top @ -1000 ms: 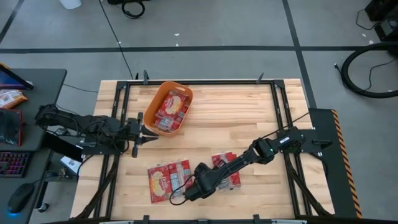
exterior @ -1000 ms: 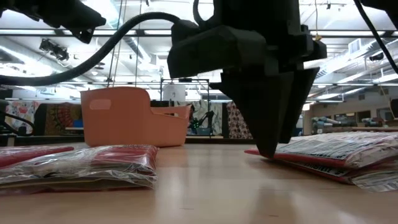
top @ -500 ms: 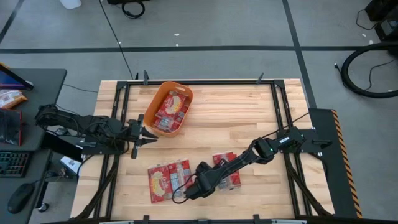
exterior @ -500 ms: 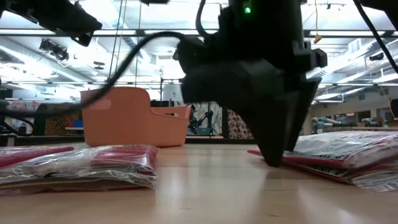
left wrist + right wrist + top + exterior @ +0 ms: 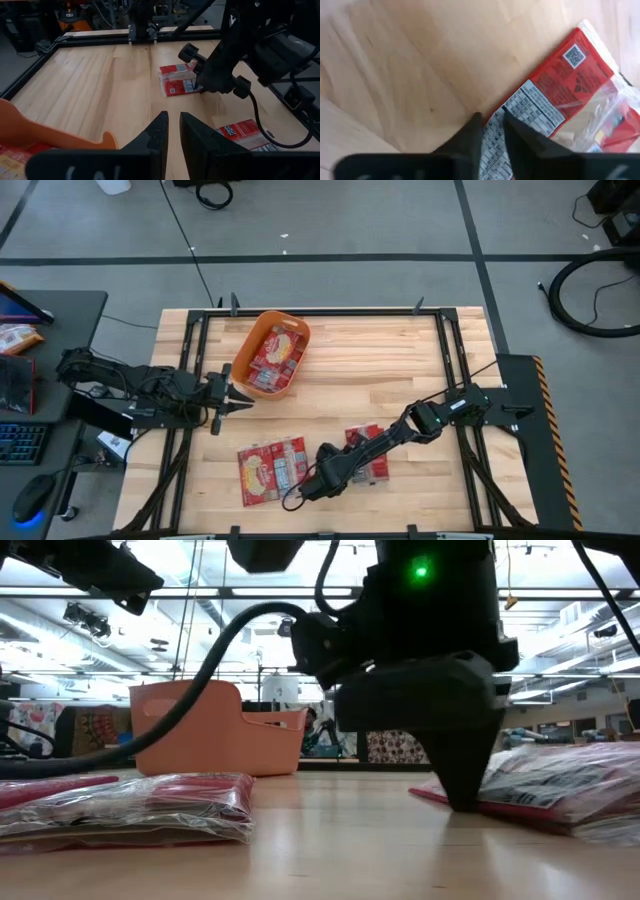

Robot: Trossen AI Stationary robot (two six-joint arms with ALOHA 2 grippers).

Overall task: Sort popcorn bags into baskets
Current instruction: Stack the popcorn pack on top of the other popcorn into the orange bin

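Several red, white and pale popcorn bags lie flat in two groups near the table's near edge: a left group (image 5: pixel 270 470) (image 5: pixel 130 805) and a right group (image 5: pixel 367 453) (image 5: pixel 560 775). More bags (image 5: pixel 275 355) lie in the orange basket (image 5: pixel 243 360) (image 5: pixel 200 730) at far left. My right gripper (image 5: pixel 335 471) (image 5: pixel 462 802) (image 5: pixel 491 117) points down at the right group's left edge, fingers nearly together. My left gripper (image 5: pixel 240 397) (image 5: pixel 172 117) hovers by the basket's near end, narrowly open, holding nothing. My right gripper comes from above, pointing down, at the left edge (image 5: pixel 496 112) of a bag in the right group. One fingertip (image 5: pixel 476 120) stands off the bag over the wood, and the other (image 5: pixel 507 119) is on its printed face. The bag's edge (image 5: pixel 440 795) lies between them, on the table.
Bare wood spreads across the table's middle and right far part (image 5: pixel 400 360). A black frame rail (image 5: pixel 320 311) borders the table. A desk with a keyboard and mouse (image 5: pixel 25 445) stands off the table's left side. Cables trail from both arms.
My right gripper has shifted a little toward the table's right edge, fingers staying down at the table. The right group's left edge has moved right with it, and the pile now sits slightly higher at its right side. The left arm has kept still.
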